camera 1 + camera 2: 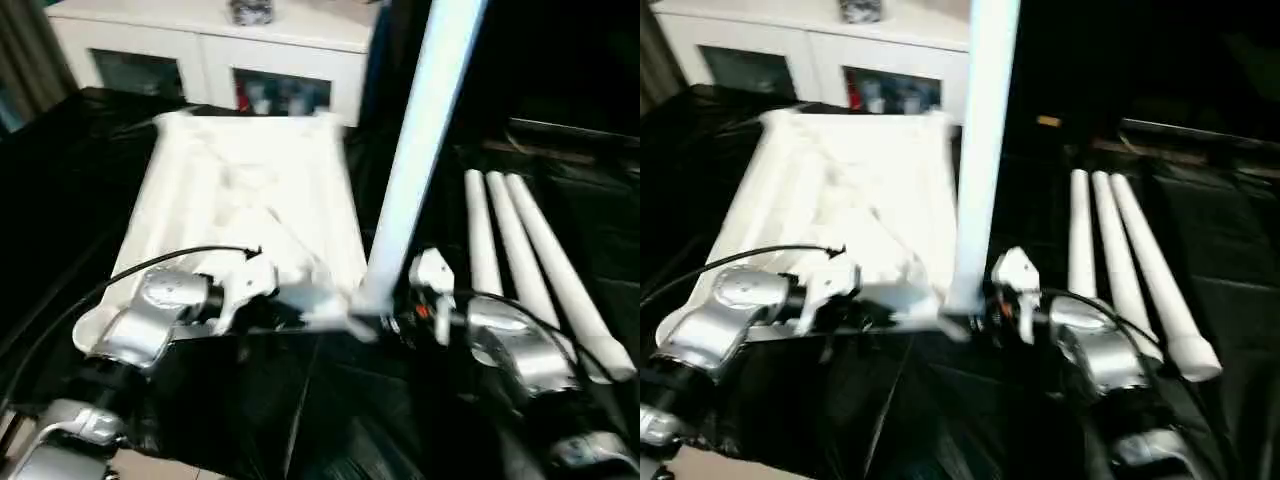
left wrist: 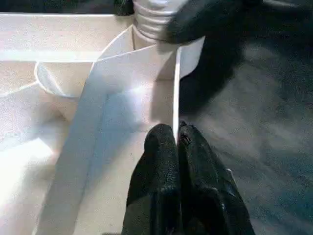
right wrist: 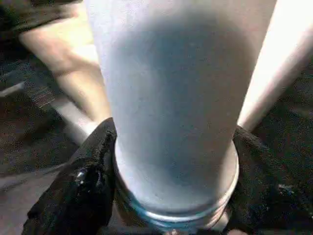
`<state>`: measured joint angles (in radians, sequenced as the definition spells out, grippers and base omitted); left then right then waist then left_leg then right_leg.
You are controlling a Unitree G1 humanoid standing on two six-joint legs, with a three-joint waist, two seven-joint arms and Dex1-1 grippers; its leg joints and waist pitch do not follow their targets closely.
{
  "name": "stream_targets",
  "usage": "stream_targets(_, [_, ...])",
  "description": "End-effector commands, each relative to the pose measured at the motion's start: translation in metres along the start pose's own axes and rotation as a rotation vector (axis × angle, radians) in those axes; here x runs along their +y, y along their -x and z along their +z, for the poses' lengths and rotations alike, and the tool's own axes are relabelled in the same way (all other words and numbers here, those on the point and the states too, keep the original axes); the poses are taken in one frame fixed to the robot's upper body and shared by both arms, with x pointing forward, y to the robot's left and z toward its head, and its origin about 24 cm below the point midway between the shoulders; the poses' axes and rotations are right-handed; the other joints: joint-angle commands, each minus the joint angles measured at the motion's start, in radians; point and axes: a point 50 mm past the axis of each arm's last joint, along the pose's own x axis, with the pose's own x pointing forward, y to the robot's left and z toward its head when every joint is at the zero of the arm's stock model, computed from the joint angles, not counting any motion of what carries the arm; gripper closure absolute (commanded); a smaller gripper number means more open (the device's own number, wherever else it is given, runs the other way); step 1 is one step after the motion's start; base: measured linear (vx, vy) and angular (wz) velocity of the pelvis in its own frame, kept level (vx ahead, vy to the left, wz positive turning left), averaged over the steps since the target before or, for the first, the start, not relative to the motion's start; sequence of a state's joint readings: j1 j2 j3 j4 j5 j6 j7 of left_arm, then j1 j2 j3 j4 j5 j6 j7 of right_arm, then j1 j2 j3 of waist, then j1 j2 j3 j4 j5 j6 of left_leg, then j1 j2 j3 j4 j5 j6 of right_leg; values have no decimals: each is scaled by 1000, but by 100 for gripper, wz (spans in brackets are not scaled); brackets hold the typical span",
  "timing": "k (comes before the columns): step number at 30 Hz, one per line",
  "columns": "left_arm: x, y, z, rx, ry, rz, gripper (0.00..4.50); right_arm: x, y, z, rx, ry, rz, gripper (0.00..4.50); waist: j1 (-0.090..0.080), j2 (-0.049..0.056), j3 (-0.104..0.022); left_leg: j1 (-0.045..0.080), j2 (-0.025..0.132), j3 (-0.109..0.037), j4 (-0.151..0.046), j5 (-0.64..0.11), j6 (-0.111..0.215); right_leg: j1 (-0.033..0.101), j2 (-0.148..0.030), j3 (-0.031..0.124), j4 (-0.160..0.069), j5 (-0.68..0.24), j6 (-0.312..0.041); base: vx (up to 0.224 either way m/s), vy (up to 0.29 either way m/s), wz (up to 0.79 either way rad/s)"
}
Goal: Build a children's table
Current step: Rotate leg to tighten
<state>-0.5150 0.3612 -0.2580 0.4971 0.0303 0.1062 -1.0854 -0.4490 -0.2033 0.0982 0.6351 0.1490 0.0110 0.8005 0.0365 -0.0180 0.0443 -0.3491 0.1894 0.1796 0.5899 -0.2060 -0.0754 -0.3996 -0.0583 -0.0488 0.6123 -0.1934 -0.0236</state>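
Right gripper (image 3: 171,196) grips upright leg (image 1: 420,150); left gripper (image 2: 177,147) pinches tabletop (image 1: 240,190) rib; writing apparently illegible.

The head views are soft and smeared, as if the camera shook. The white tabletop (image 1: 250,200) glows so bright its ribs wash out. The black cover (image 1: 560,210) stays very dark with faint shine. In the right wrist view the leg (image 3: 171,98) is blurry, grey with shadow in its middle.
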Motion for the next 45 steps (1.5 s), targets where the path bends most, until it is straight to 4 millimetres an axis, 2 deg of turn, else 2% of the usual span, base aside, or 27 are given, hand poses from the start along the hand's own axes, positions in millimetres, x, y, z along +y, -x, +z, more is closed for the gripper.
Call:
stream_targets(1, [-1,-18,10,-29,26,47,450,6,-14,-11,51,-36,-78,175,2,4,-47,4,40,-16,-75,-212,-2,43,-84,49,-88,-320,-191,0,0,0])
stream_targets(2, [0,-25,13,-37,40,78,450,6,-19,-11,48,-62,-129,175,3,9,-48,3,39,-17,-75,-209,1,43,-83,49,-87,-313,-192,0,0,0])
stream_targets(3, [0,-25,13,-37,40,78,450,6,-19,-11,48,-62,-129,175,2,5,-46,1,38,-15,-75,-210,7,43,-82,49,-91,-315,-188,0,0,0])
stream_targets(4, [0,-29,16,-41,48,99,450,6,-23,-11,47,-81,-166,175,4,5,-51,1,38,-15,-73,-194,13,45,-83,50,-88,-294,-188,0,0,0])
stream_targets(6, [0,-46,25,-62,67,166,450,9,-39,-8,42,-112,-265,176,2,6,-51,-2,38,-14,-73,-179,17,44,-81,50,-85,-265,-195,0,0,0])
stream_targets(8, [-1,-51,28,-71,73,180,450,12,-45,-6,38,-114,-285,176,5,6,-52,1,37,-13,-71,-177,17,45,-81,48,-86,-256,-201,0,0,0])
stream_targets(9, [-3,-55,32,-84,72,183,450,15,-50,-4,33,-104,-293,176,6,13,-52,-1,38,-14,-72,-180,20,44,-83,49,-85,-255,-201,0,0,0])
stream_targets(10, [-5,-58,34,-93,60,170,450,17,-53,-1,19,-87,-282,176,5,9,-53,-4,38,-15,-72,-177,23,48,-83,47,-84,-246,-198,0,0,0])
stream_targets(11, [-8,-59,36,-103,36,150,450,19,-54,2,2,-76,-264,120,5,7,-53,-4,37,-14,-71,-174,27,47,-81,47,-84,-239,-198,0,0,0])
stream_targets(12, [-8,-59,36,-103,36,150,450,19,-54,2,2,-76,-264,106,7,6,-54,-4,37,-13,-70,-169,32,48,-82,48,-83,-228,-198,0,0,0])
stream_targets(13, [-9,-58,36,-106,25,139,450,18,-54,3,-10,-76,-252,106,7,8,-54,-6,38,-14,-71,-162,38,49,-82,48,-80,-212,-202,0,0,0])
stream_targets(15, [-9,-53,33,-102,7,120,450,15,-50,4,-24,-61,-224,99,7,6,-55,-7,38,-13,-70,-153,51,51,-82,47,-79,-188,-209,0,0,0])
stream_targets(16, [-9,-51,32,-100,0,114,450,14,-48,4,-27,-52,-217,70,8,7,-56,-7,39,-13,-69,-149,53,51,-82,47,-77,-180,-211,0,0,0])
stream_targets(17, [-9,-49,30,-97,-7,103,450,13,-45,4,-32,-39,-197,61,7,7,-54,-8,39,-13,-70,-148,56,51,-82,47,-77,-177,-214,0,0,0])
stream_targets(22, [-12,-35,23,-108,-31,21,450,11,-32,4,-45,43,-57,61,9,8,-54,-6,42,-12,-69,-157,72,51,-84,47,-78,-186,-220,0,0,0])
stream_targets(23, [-13,-27,20,-113,-41,-19,450,12,-22,4,-44,89,41,61,9,8,-54,-8,43,-12,-69,-152,76,52,-84,48,-76,-171,-224,0,0,0])
stream_targets(26, [-13,-20,17,-112,-38,-47,450,15,-17,3,-40,103,123,61,10,11,-54,-5,45,-12,-70,-151,90,50,-81,47,-73,-141,-239,0,0,0])
stream_targets(30, [-12,-6,11,-84,-49,-105,450,20,-2,2,-3,127,300,61,20,11,-53,-3,45,-10,-69,-159,93,52,-78,46,-71,-129,-245,0,0,0])
stream_targets(31, [-12,-3,10,-80,-50,-115,450,21,1,1,7,136,335,88,21,11,-53,-3,46,-10,-69,-156,92,52,-78,46,-69,-125,-246,0,0,0])
stream_targets(34, [-11,8,5,-61,-48,-148,450,25,12,0,40,139,439,95,30,11,-53,-3,49,-9,-70,-157,89,52,-80,45,-69,-132,-242,0,0,0])
stream_targets(36, [-11,12,4,-55,-44,-168,450,27,17,-1,57,136,490,128,33,11,-52,-2,47,-9,-70,-157,85,50,-78,44,-70,-140,-241,0,0,0])
stream_targets(38, [-12,16,2,-47,-41,-184,450,30,20,-3,79,135,533,140,35,10,-51,-4,47,-9,-71,-158,82,51,-79,45,-71,-152,-236,0,0,0])
stream_targets(42, [-13,18,0,-38,-36,-199,450,36,23,-4,101,120,583,171,38,10,-49,-2,47,-9,-72,-169,71,47,-79,46,-74,-178,-230,0,0,0])
stream_targets(45, [-12,16,1,-53,-24,-181,450,36,20,-5,94,97,556,175,42,9,-51,-2,47,-10,-72,-160,65,48,-80,46,-73,-178,-226,0,0,0])
